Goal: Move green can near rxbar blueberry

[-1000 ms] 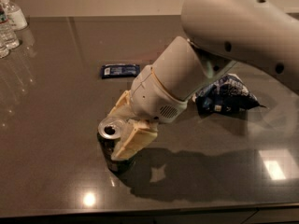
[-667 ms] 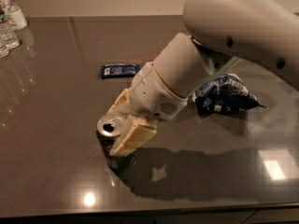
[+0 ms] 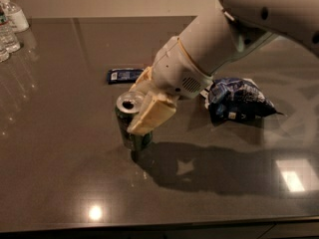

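The green can is held upright left of centre just above the dark table, silver top and pull-tab hole showing. My gripper is shut on the green can, one tan finger across its right side and the other behind it. The can looks just off the surface, over its shadow. The rxbar blueberry, a flat dark blue bar, lies on the table a short way behind the can, apart from it.
A puffy blue-and-white chip bag lies to the right, under my arm. Clear water bottles stand at the far left corner. The table's front edge runs along the bottom.
My gripper, with the green can in it, has moved up and toward the rxbar blueberry. The bar and the chip bag have not moved.
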Action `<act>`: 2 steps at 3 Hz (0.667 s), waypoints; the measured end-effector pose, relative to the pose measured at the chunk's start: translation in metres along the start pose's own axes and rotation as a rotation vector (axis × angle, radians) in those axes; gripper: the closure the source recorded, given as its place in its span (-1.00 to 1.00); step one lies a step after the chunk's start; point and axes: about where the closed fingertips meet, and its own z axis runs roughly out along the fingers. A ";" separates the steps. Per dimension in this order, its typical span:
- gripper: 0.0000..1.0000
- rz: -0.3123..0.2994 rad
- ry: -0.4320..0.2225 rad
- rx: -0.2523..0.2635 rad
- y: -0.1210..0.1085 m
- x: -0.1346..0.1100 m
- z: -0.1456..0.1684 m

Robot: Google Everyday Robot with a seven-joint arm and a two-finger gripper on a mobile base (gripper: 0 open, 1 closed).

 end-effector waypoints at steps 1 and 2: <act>1.00 0.041 0.017 0.075 -0.041 0.005 -0.018; 1.00 0.077 0.026 0.135 -0.080 0.011 -0.025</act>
